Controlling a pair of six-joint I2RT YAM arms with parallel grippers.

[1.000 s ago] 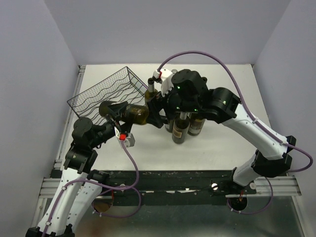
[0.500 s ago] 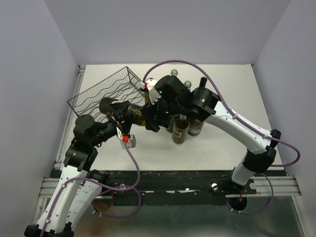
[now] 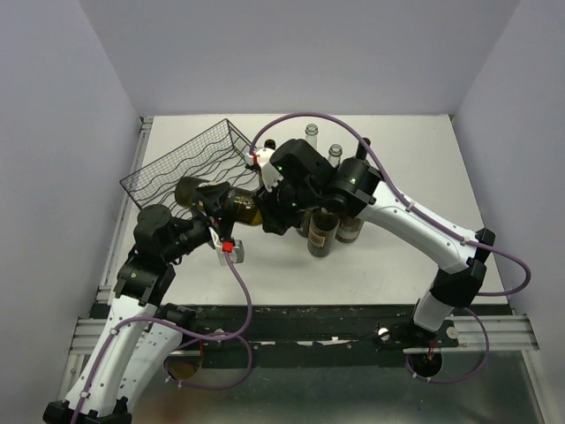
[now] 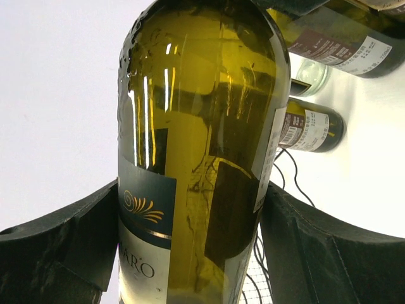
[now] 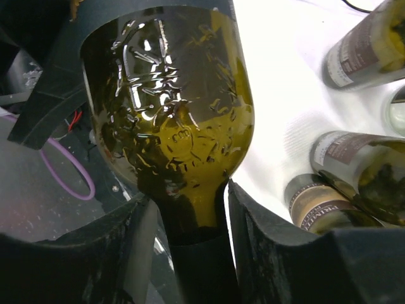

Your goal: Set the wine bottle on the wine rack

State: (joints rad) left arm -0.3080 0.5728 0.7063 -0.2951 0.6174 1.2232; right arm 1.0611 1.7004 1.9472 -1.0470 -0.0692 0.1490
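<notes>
Wine bottle (image 3: 237, 205) lies on its side, held betw. both tools at the near edge of the wine rack (image 3: 185, 159), base end toward the rack, neck pointing away. Can't tell if glass touches the wire. Left tool (image 4: 196, 253) is clamped on the bottle's body, fingers (image 4: 63, 247) pressed on either side by the label. Right tool (image 5: 190, 247) is closed round the neck. Other bottles (image 3: 325, 231) stand upright on the table (image 3: 397, 274), just beside the right arm.
</notes>
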